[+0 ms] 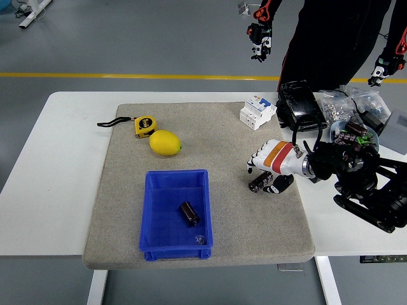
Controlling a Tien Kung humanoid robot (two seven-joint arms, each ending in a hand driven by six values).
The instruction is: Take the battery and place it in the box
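The right hand (pixel 269 170) lies low over the grey mat (pixel 235 210), its fingers curled around a dark battery (pixel 259 182) that appears to rest on the mat, though whether the grip is firm is hard to tell. The blue box (pixel 156 219), well to the left, holds another battery (pixel 189 213). A lemon (pixel 165 143) and tape measure (pixel 144 126) sit beyond. A person's gloved hand (pixel 258 36) hangs above the surface's (pixel 57 165) far side.
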